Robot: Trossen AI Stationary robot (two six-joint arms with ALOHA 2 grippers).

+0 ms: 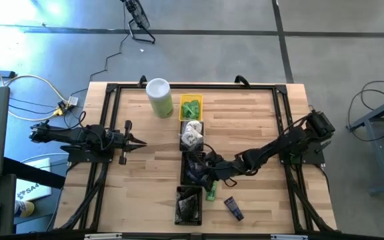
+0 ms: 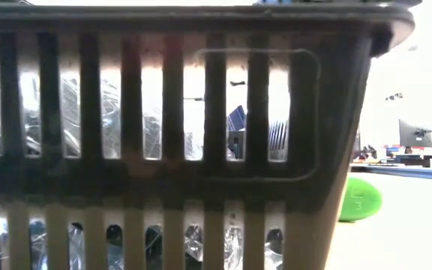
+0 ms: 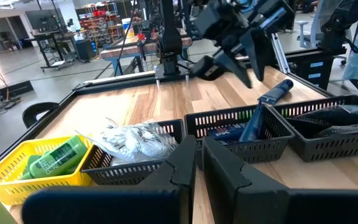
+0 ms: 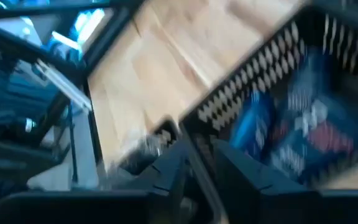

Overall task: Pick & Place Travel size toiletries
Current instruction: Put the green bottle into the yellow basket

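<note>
Wood table (image 1: 145,153) carries tray row. Right gripper (image 1: 205,175) positioned over third tray (image 1: 193,167) of blue packets; fingers partly open, closing. Left gripper (image 1: 137,141) parked, fingers together. Release recommended low, centred within walls.

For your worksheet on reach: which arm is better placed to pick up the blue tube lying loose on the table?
Probably the right. Its tool hangs beside the blue tube, whereas the left tool waits across the table, beyond the row of trays.
</note>
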